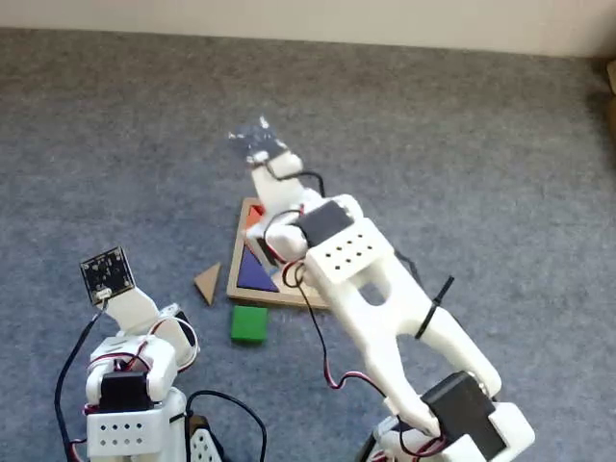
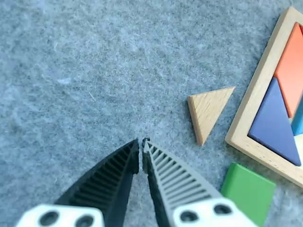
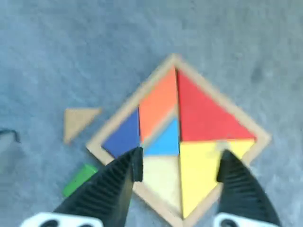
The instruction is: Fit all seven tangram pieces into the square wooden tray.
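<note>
Progress: five pieces (image 3: 203, 111) judged seated in tray (image 2: 259, 85), frame centre in high view | left out: wood triangle (image 2: 207, 109) just left of tray, green square (image 2: 247, 191) below its lower-left corner | left gripper (image 2: 141, 142) closed, empty | right gripper (image 3: 180, 158) spread open above tray, nothing held | no legible writing seen

No text, label, number or sign can be read on the wooden tray (image 2: 258, 90), the tangram pieces (image 3: 203, 116) or the grey carpet (image 1: 462, 125).
</note>
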### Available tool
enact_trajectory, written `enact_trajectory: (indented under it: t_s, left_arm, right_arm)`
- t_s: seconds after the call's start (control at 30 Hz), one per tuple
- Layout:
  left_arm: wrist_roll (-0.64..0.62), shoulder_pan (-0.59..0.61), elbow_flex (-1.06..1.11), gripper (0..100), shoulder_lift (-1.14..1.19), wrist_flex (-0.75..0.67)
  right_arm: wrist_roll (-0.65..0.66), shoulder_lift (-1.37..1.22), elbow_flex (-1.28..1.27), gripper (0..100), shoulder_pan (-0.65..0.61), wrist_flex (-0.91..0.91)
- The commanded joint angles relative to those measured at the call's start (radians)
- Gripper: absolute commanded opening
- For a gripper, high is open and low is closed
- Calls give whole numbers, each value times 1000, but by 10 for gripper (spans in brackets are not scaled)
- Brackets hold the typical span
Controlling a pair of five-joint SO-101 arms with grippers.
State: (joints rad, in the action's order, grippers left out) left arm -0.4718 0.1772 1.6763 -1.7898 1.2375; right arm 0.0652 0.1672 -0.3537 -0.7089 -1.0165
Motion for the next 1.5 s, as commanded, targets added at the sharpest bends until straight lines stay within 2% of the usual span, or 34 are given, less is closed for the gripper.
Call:
enact_trajectory:
  t_s: [0.0,0.1,0.23,0.3,0.6,0.87,1.1,1.33,1.47]
  left_arm:
    - [6,-19,19,43,-39,5]
    - [6,-19,19,43,-39,5]
    - [6,-19,19,43,-39,5]
    - [6,-19,19,43,-39,5]
    - [6,-19,19,43,-39,5]
    - [6,-19,19,43,-39,5]
    - [6,-19,19,43,-39,5]
    - [6,-19,19,43,-39,5]
    - [6,-19,19,43,-39,5]
  right_arm:
    - [0,35,-54,118,18,74]
    - [5,2,-128,46,42,200]
    - [114,-71,-182,38,62,334]
    - [118,-124,-183,38,65,371]
    - [120,-323,-113,37,64,389]
    - [120,-394,-7,37,64,389]
    - [118,-231,-10,37,62,386]
    - [114,-8,-189,40,22,363]
    - [-66,116,-297,42,-50,354]
